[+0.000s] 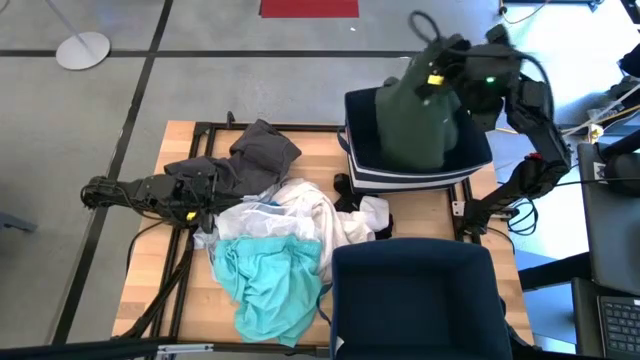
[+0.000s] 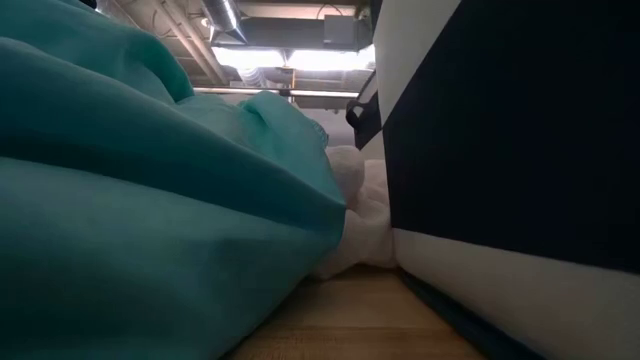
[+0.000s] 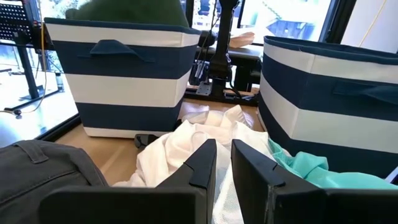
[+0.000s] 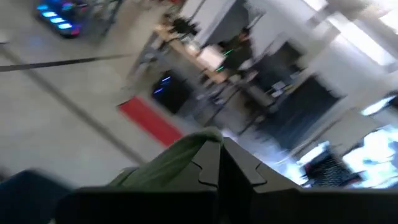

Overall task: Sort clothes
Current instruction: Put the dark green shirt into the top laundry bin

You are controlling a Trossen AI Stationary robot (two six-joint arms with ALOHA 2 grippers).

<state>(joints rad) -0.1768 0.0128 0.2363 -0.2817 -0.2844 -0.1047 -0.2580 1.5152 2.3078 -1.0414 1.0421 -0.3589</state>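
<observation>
My right gripper (image 1: 432,78) is raised over the far striped bin (image 1: 470,165) and is shut on a dark green garment (image 1: 412,125), which hangs down over the bin's open top. On the table lies a pile of clothes. A dark grey garment (image 1: 258,152) lies far left, a white one (image 1: 300,212) in the middle and a turquoise one (image 1: 268,282) nearest. My left gripper (image 3: 224,158) lies level at the table's left and points at the white garment (image 3: 186,146). Its fingers stand a narrow gap apart with nothing between them. My right gripper pinches a bunched upper part of the dark green garment (image 4: 180,158) between its two shut fingers; one layer or several, I cannot tell. The garment hangs slack below the fingers, and its lower part (image 3: 130,9) shows above the far bin's rim.
A second striped bin (image 1: 420,300) stands at the table's near right, close to the turquoise garment (image 3: 305,171). The far bin (image 3: 118,81) stands at the back right. Black cables (image 1: 165,290) and a dark frame run along the table's left. Bare wood (image 1: 150,270) shows at near left.
</observation>
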